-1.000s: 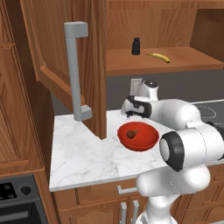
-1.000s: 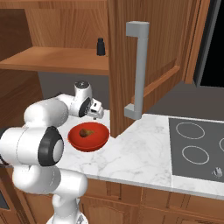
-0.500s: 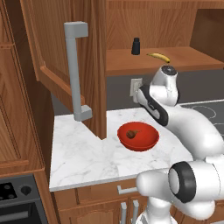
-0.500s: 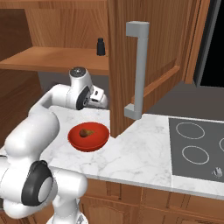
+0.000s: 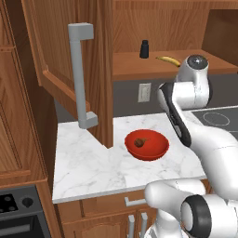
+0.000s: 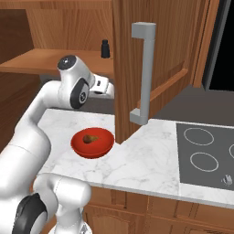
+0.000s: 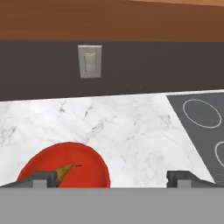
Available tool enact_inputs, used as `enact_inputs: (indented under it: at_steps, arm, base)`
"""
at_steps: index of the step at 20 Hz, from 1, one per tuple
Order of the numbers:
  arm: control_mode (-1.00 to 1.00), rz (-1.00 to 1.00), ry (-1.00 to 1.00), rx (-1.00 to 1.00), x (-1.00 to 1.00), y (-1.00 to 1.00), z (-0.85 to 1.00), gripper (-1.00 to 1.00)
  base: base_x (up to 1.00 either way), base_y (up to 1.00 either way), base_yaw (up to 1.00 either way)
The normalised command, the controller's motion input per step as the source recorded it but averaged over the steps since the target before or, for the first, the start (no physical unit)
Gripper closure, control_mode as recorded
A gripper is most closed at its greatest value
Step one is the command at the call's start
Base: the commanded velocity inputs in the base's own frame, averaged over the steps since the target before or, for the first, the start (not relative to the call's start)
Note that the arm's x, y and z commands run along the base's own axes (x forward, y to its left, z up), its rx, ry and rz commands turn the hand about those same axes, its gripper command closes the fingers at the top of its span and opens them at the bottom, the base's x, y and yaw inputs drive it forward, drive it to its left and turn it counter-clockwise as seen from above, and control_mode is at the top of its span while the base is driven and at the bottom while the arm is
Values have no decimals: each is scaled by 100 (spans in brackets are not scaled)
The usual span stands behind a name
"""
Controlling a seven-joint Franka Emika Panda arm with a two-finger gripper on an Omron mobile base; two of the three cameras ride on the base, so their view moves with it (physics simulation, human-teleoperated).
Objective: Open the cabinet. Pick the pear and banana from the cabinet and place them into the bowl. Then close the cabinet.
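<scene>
The cabinet [image 5: 69,56] stands open, its door swung out over the marble counter [image 5: 88,162], the long grey handle [image 5: 80,74] reaching down close above the counter's back edge. On the shelf [image 5: 139,67] sit a small black bottle [image 5: 144,49] and, to its right in the left base view, the banana [image 5: 168,60], lying flat near the shelf's front edge. The arm's white wrist rises just in front of the shelf, beside the banana, in the left base view. In the right base view the open door [image 6: 137,68] hides the right part of the shelf, and the bottle [image 6: 105,48] stands just left of the door edge. The red bowl [image 6: 93,142] rests on the counter near the door's lower corner, with the pear [image 6: 90,138] lying inside it. A wall outlet [image 7: 89,61] is set in the dark backsplash, and a stovetop [image 6: 205,155] lies to the right. In the hand view the claw [image 7: 111,178] is spread wide and holds nothing; the bowl [image 7: 65,166] with the pear [image 7: 62,172] lies below it, toward its left fingertip [image 7: 41,178].
</scene>
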Motion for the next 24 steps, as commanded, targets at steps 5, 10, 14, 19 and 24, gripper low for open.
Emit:
enact_inputs:
  at_steps: [5, 10, 14, 19, 24]
  arm:
    - [-100, -8, -9, -17, -60, -45, 71, -100]
    - [-100, -11, -12, -7, -42, -39, 78, -100]
    - [-100, -2, -14, -1, -1, -3, 58, -100]
    - [-100, 0, -8, 0, 13, 0, 46, -100]
    - [-100, 0, 0, 0, 44, 0, 3, -100]
  base:
    - [0, 0, 0]
    - [0, 0, 0]
    - [0, 0, 0]
    - [0, 0, 0]
    - [0, 0, 0]
